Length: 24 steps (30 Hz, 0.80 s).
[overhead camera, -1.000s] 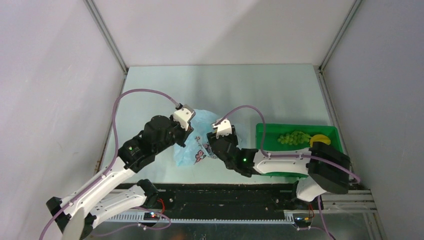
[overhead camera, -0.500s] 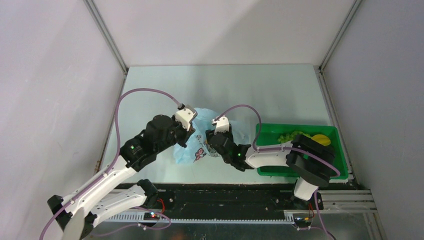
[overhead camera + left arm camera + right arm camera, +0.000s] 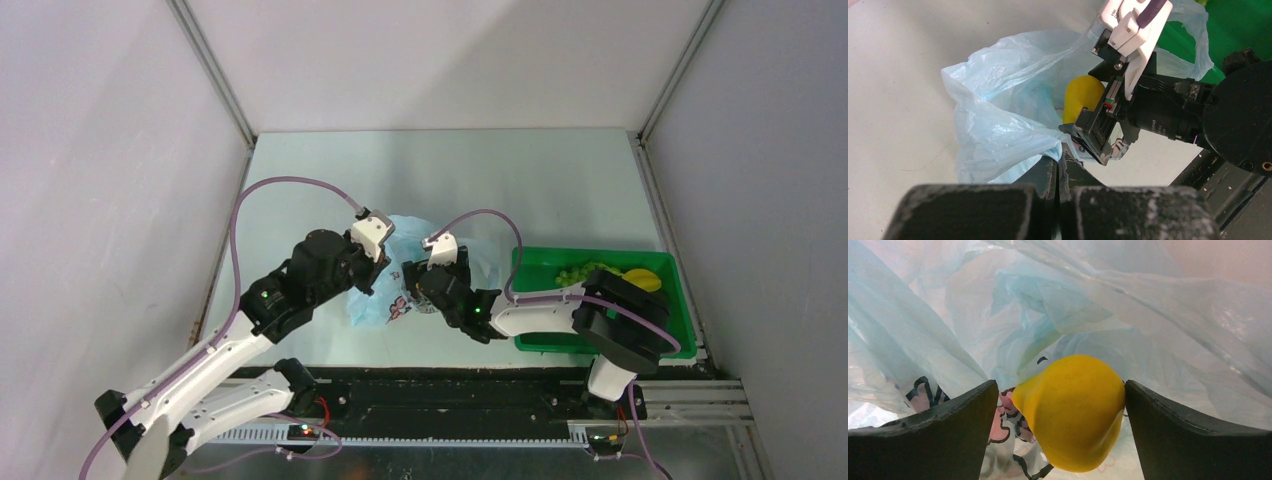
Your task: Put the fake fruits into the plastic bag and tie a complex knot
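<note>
Your left jaws pinch the rim of the thin, slippery-looking light-blue plastic bag (image 3: 993,115) at nine o'clock from the green tray (image 3: 535,262), so hold it there, while the light, rigid-looking yellow pear-shaped fake fruit (image 3: 1070,412) sits in its mouth between right jaws that are wide open.

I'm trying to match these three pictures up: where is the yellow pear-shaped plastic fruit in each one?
Top external: not visible, because the right gripper covers it. The other yellow fruit lies in the green tray.
Left wrist: centre, the yellow pear-shaped fruit is inside the bag, beyond the right gripper.
Right wrist: lower centre, between the open fingers.
Shared landmark: the crinkly light-blue plastic bag.
</note>
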Available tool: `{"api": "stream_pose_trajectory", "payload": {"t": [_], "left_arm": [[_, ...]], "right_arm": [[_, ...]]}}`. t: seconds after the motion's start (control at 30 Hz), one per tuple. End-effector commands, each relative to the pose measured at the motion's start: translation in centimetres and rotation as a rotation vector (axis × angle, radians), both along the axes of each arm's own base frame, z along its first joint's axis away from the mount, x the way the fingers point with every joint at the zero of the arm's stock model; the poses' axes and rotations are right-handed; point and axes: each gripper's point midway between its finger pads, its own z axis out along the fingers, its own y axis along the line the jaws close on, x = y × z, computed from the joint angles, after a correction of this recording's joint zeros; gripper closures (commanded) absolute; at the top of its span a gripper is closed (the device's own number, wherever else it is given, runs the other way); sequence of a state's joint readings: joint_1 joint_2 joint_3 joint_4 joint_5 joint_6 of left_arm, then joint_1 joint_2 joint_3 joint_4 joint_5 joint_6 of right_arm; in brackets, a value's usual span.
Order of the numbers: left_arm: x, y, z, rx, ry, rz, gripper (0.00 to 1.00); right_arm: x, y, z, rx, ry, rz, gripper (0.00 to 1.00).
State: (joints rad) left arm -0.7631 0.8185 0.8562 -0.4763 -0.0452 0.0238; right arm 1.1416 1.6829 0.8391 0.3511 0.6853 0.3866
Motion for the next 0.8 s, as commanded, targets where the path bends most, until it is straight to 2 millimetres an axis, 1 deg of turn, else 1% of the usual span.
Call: {"api": "stream_pose_trajectory", "payload": {"t": [0.0,0.1,0.2,0.3,0.37,0.4,0.43,0.6,0.63,0.67,0.7,0.73,0.77], "left_arm": [[0.2,-0.4,0.2,-0.026,-0.007,-0.002,1.00],[0.3,-0.4,0.2,-0.025,-0.007,0.000,1.00],[0.3,-0.3,0.3,-0.024,-0.009,0.003,1.00],[0.3,-0.2,0.3,-0.024,-0.010,0.006,1.00],[0.3,-0.2,0.3,-0.025,-0.011,0.006,1.00],[0.3,-0.2,0.3,-0.025,-0.011,0.006,1.00],[0.3,-0.2,0.4,-0.026,-0.010,0.006,1.00],[0.3,-0.1,0.4,-0.026,-0.013,0.008,1.00],[0.3,-0.1,0.4,-0.025,-0.014,0.009,1.00],[0.3,-0.1,0.4,-0.026,-0.014,0.010,1.00],[0.3,-0.1,0.5,-0.027,-0.016,0.010,1.00],[0.3,-0.1,0.5,-0.027,-0.016,0.010,1.00],[0.3,-0.1,0.5,-0.027,-0.016,0.012,1.00]], "right_arm": [[0.6,1.0,3.4,0.090,-0.053,-0.027,0.01],[0.5,0.9,3.7,0.095,-0.056,-0.026,0.01],[0.4,0.6,4.7,0.105,-0.070,-0.041,0.01],[0.3,-0.1,5.4,0.098,-0.082,-0.069,0.01],[0.1,-0.7,6.4,0.111,-0.088,-0.086,0.01],[0.0,-1.0,6.4,0.103,-0.086,-0.093,0.01],[-0.2,-1.1,6.9,0.119,-0.086,-0.095,0.01],[-1.6,-0.9,8.4,0.121,-0.099,-0.060,0.01],[-1.9,-1.0,9.0,0.129,-0.105,-0.053,0.01],[-2.3,-1.0,9.1,0.122,-0.101,-0.043,0.01],[-2.5,-1.2,9.9,0.139,-0.105,-0.038,0.01],[-2.9,-1.3,9.9,0.136,-0.098,-0.026,0.01],[-3.2,-1.6,10.9,0.167,-0.099,-0.022,0.01]]}}
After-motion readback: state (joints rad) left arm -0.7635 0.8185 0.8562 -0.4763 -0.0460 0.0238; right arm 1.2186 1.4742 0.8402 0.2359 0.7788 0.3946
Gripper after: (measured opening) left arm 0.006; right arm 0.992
